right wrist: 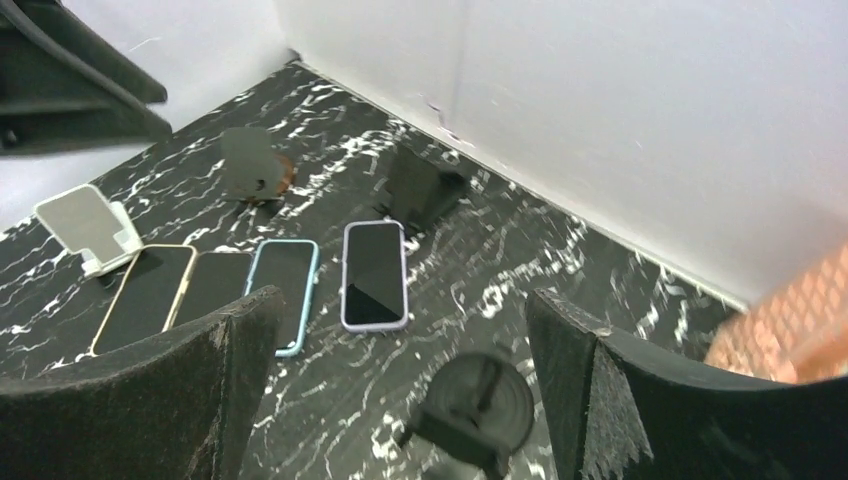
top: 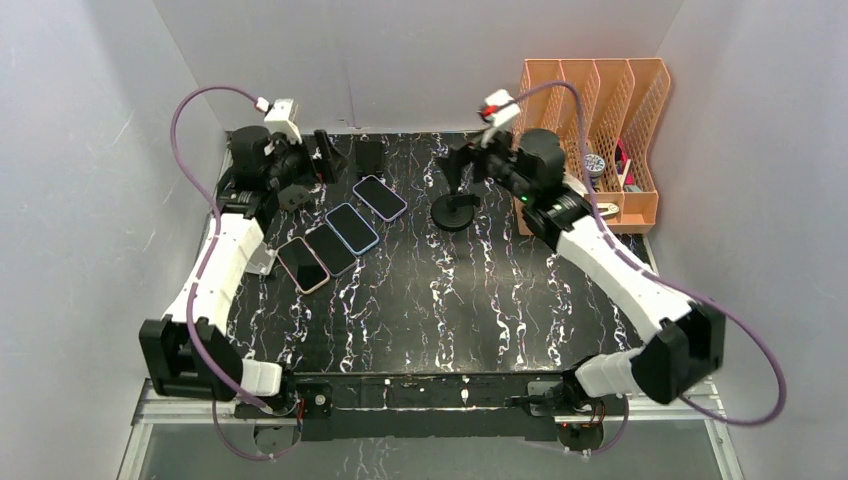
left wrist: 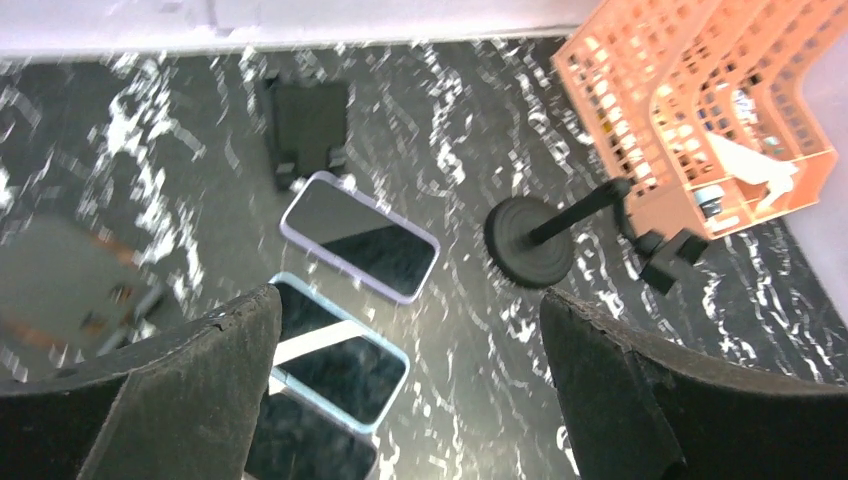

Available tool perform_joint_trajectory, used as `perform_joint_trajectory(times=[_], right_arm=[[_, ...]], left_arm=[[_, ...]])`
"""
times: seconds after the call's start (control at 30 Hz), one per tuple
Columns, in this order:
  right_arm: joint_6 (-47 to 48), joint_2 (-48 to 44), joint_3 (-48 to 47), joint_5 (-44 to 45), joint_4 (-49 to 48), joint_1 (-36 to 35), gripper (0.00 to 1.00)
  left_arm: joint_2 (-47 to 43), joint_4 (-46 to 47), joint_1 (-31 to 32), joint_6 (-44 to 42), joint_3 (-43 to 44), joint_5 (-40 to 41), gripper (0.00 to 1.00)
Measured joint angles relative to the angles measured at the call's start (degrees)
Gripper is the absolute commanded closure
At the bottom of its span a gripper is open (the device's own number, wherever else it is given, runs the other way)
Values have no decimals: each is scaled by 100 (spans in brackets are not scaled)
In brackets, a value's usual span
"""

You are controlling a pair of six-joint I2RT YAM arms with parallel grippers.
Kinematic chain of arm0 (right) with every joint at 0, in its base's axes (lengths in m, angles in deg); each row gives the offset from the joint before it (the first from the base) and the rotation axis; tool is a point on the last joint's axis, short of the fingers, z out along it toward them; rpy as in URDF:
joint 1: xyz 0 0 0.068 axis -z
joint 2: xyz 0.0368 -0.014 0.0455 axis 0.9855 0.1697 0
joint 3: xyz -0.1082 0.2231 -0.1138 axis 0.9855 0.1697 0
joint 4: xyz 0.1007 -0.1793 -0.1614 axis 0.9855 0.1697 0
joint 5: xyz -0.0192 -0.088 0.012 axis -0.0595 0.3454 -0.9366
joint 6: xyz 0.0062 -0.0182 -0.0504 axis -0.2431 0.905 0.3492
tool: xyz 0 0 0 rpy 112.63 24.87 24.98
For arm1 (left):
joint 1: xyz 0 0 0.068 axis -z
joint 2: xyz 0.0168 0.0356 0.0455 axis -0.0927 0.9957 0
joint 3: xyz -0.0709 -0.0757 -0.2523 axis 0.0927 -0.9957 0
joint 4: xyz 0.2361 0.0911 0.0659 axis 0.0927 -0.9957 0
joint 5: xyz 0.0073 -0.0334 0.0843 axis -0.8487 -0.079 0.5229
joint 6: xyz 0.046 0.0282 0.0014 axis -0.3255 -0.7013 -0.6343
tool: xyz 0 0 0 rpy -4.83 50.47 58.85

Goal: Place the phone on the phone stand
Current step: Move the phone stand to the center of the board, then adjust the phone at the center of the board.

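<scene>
Four phones (top: pixel 352 228) lay flat on the counter (top: pixel 450 300), none on the round stand (top: pixel 455 212); left claw (left wrist: pixel 412 300) and right claw (right wrist: pixel 405 298) both spread, empty. I judged nothing done yet.

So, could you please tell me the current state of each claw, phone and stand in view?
Left claw: open, empty.
Right claw: open, empty.
Purple phone: lying flat, screen dark.
Blue phone: flat, screen dark.
Black phone: flat, screen dark.
Pink phone: flat, screen dark.
Round-base stand: upright, no phone.
Wedge stand: upright, no phone.
</scene>
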Motion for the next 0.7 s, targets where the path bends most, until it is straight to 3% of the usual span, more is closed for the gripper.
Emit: perform_joint_trajectory(times=[0.1,0.33,0.53,0.7], right_arm=[[380,649,-750,199,151,-599,2],[782,1851,-1329,772,199,-2140,4],[328,2592,-1416,1078,546,-2411,4],[-295,3456,-1943,1202,1102,-2555,1]], left_arm=[[-501,-358,-87,-24,-442,389,2],[-1368,-481,-1340,494,-1469,649,2],[-1307,-297,-1716,1073,-2553,881,2],[-1176,-205,-1764,1163,-2702,892,2]])
